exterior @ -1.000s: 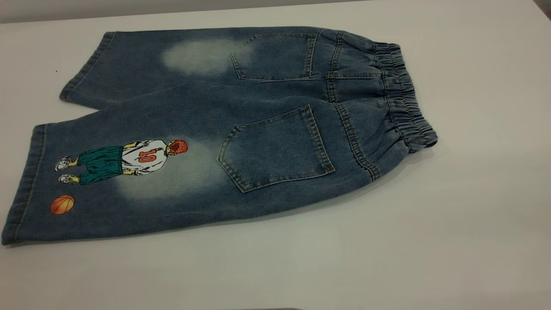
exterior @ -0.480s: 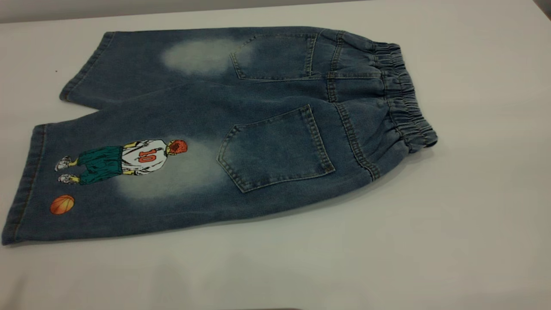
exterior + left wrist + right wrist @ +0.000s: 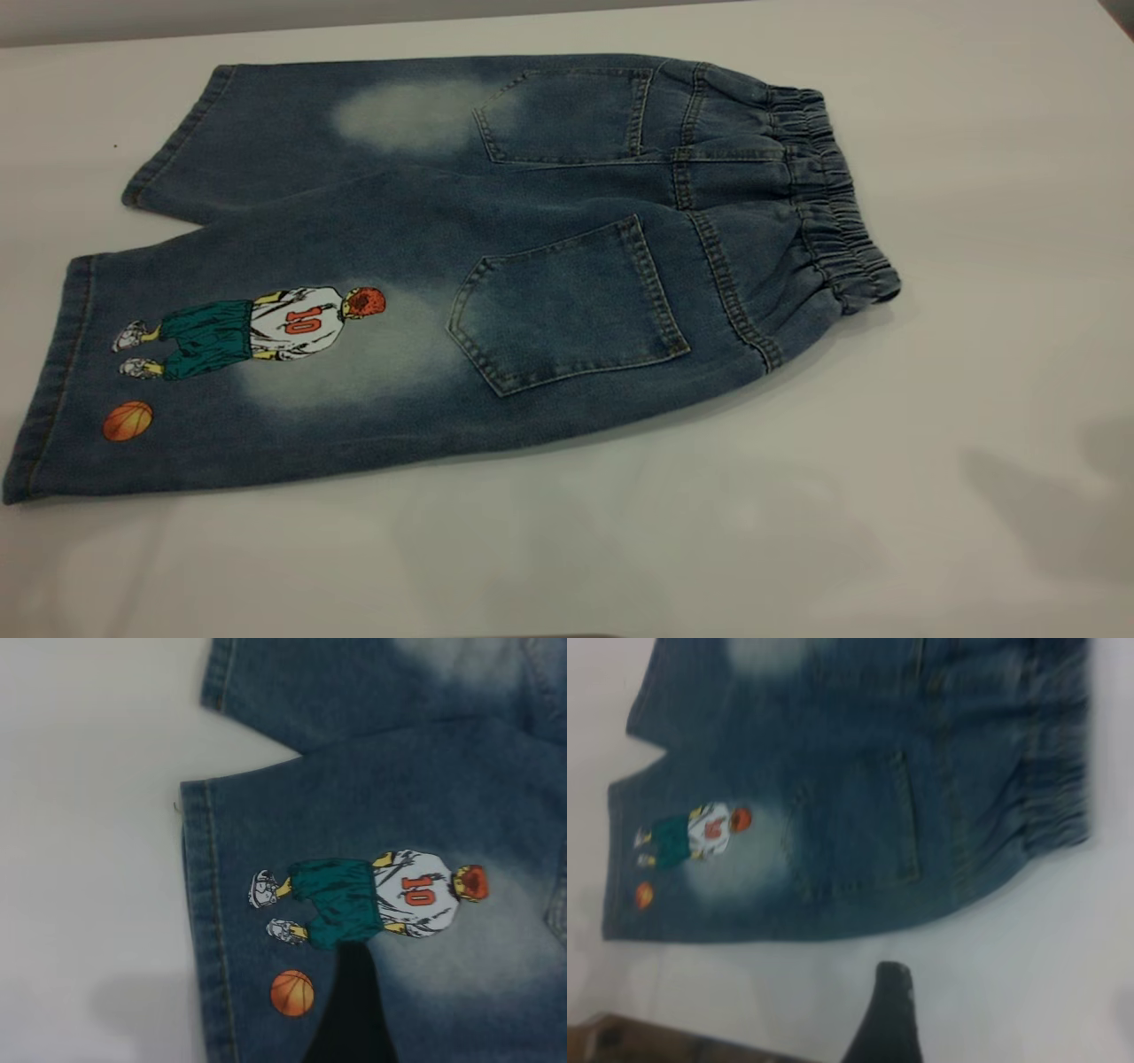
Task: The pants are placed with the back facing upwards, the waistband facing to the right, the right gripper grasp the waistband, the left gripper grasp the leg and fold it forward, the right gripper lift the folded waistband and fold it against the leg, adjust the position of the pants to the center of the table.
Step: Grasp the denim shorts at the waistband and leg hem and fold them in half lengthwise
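Note:
Blue denim pants (image 3: pixel 496 266) lie flat on the white table (image 3: pixel 974 177), back pockets up. The elastic waistband (image 3: pixel 833 195) points right and both legs point left. The near leg (image 3: pixel 221 390) carries a basketball-player print (image 3: pixel 257 330) and an orange ball (image 3: pixel 128 421). Neither gripper shows in the exterior view. My left gripper (image 3: pixel 438 1010) hovers open above the near leg (image 3: pixel 372 904), with one dark finger (image 3: pixel 353 1010) beside the print. My right gripper (image 3: pixel 966 1010) hangs open over bare table, its dark finger (image 3: pixel 888 1014) on the near side of the pants (image 3: pixel 850 788), away from the waistband (image 3: pixel 1054 753).
White tabletop (image 3: pixel 620 549) surrounds the pants on the near side and to the right. Arm shadows fall on it near the front edge (image 3: pixel 496 549) and at the right (image 3: pixel 1045 505). A brown edge (image 3: pixel 620 1041) shows beyond the table in the right wrist view.
The pants have not moved. Soft shadows have spread over the near table and a darker one has appeared at the right.

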